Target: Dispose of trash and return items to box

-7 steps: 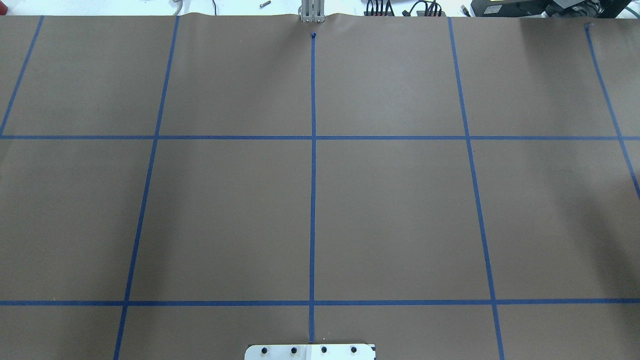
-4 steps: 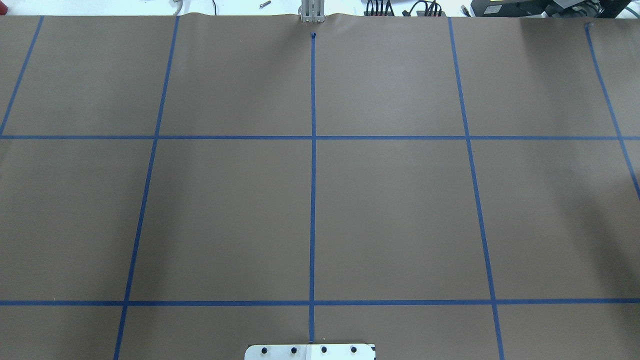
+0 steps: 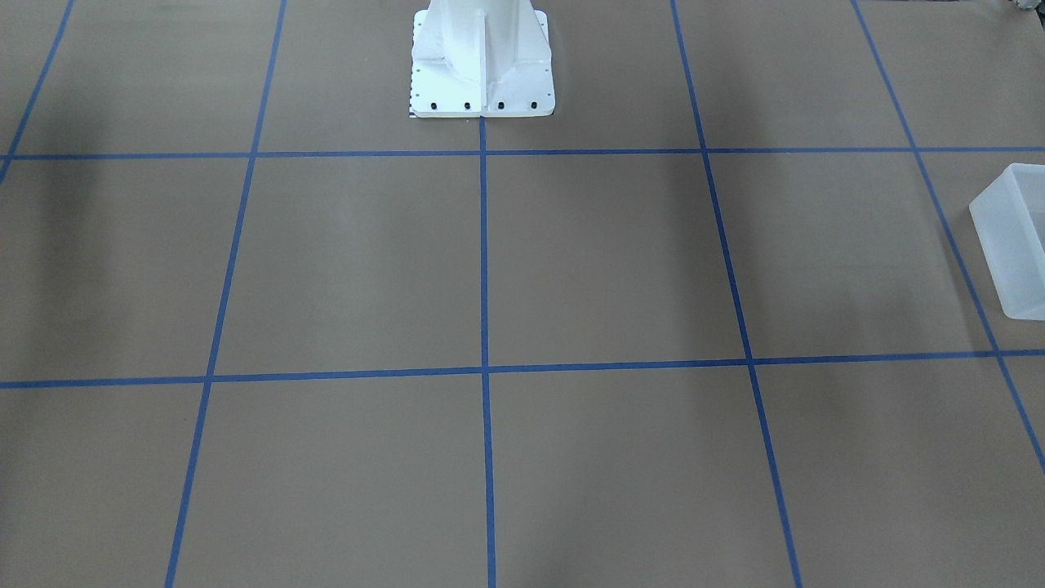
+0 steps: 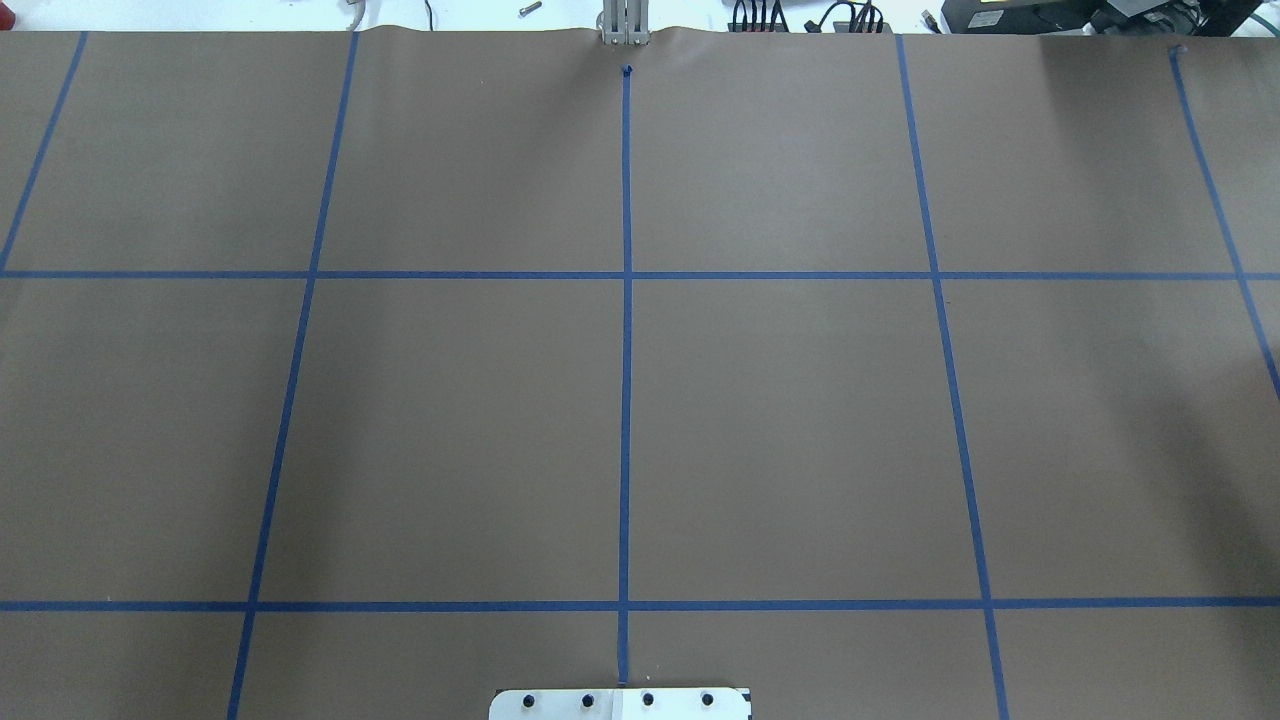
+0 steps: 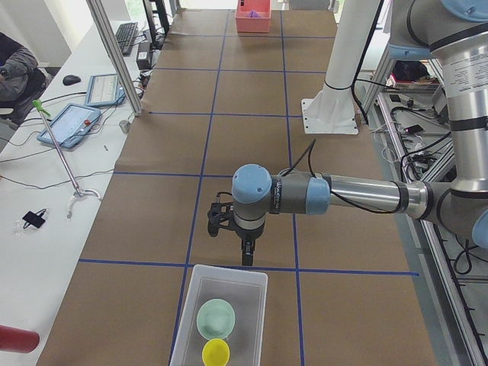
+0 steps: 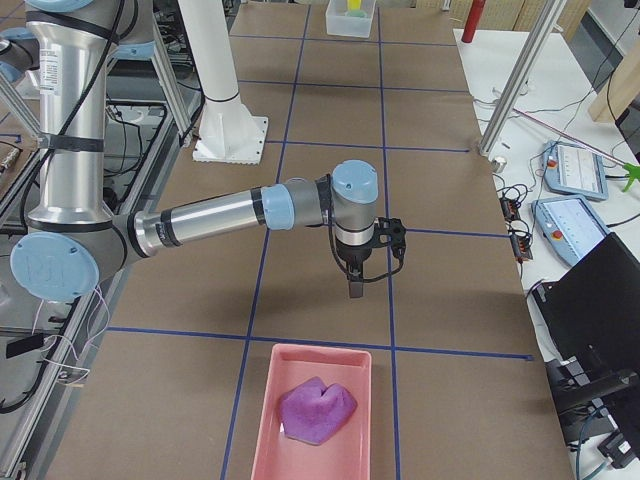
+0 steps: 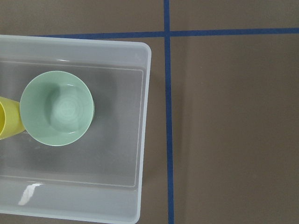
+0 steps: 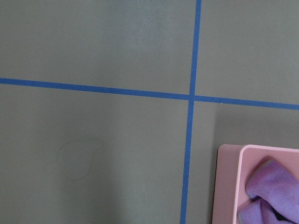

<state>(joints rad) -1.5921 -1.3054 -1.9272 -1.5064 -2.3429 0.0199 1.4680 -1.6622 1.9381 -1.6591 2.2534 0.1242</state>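
The brown paper-covered worktop [image 4: 450,420], gridded with blue tape, carries two containers. The larger is one frosted translucent white rectangular plastic box [image 7: 145,116]. It fills the left half of the left wrist view and sits at the bottom centre of the exterior left view. In it are one pale mint-green round bowl [image 7: 57,108], standing upright with its mouth up, and one small bright yellow plastic cup [image 7: 8,119] just beside the bowl. Whether the two touch cannot be told. The other container is one pink rectangular plastic tray [image 6: 322,350] at the bottom centre of the exterior right view, holding one crumpled purple cloth [image 6: 317,408]. There are two tools. The left tool [image 5: 246,255] points down over the worktop just above the box's upper short wall in the exterior left view. The right tool [image 6: 355,285] points down above the tray in the exterior right view. Each shows in a side view only, so how far either stands open cannot be told, but neither grips anything. The cup is cut by the left edge of the left wrist view. The box is cut by the right edge of the front-facing view, and the tray runs off the bottom of the exterior right view.
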